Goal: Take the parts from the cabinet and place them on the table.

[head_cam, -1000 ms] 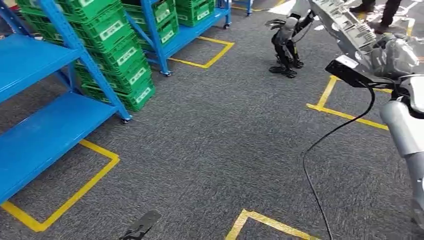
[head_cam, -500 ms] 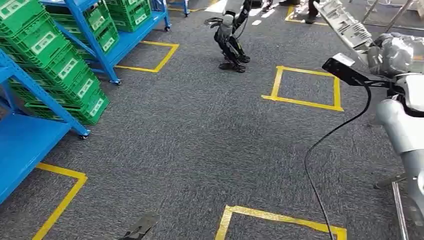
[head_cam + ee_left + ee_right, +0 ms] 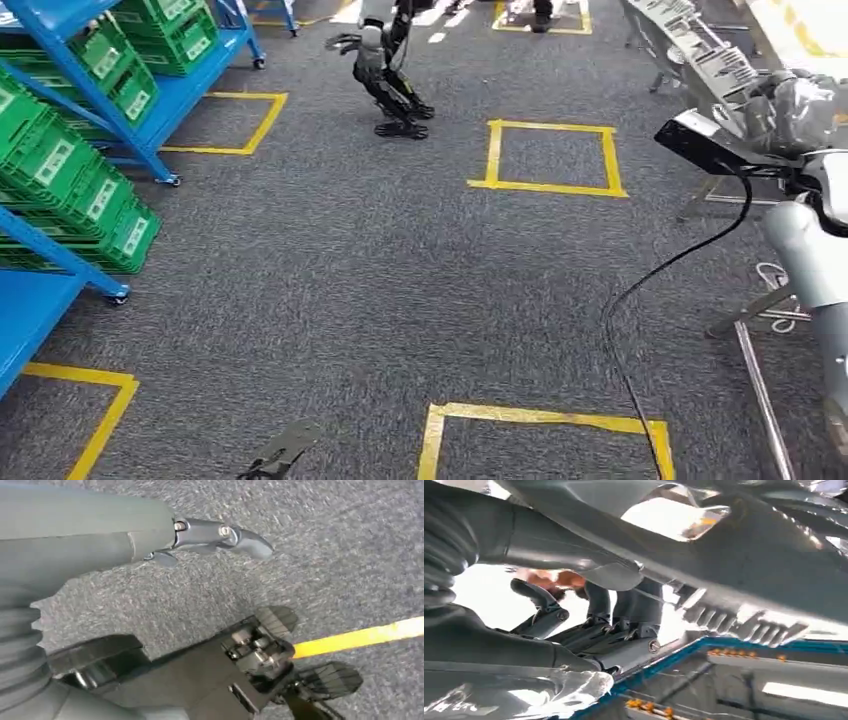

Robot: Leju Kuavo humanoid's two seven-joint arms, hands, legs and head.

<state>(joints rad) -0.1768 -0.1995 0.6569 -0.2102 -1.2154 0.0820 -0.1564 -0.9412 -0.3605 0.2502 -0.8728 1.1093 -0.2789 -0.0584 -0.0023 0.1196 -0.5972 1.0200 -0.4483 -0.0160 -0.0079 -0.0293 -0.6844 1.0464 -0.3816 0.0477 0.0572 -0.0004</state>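
Item: grey ribbed part, held high at the robot's right side; right robot hand has its fingers curled around it. Left robot hand hangs over the carpet, fingers apart, holding nothing. Blue shelving with green crates stands to the left. Step judged: carrying (cabinet pickup apparently done). Next: reach the surface, lower the part.
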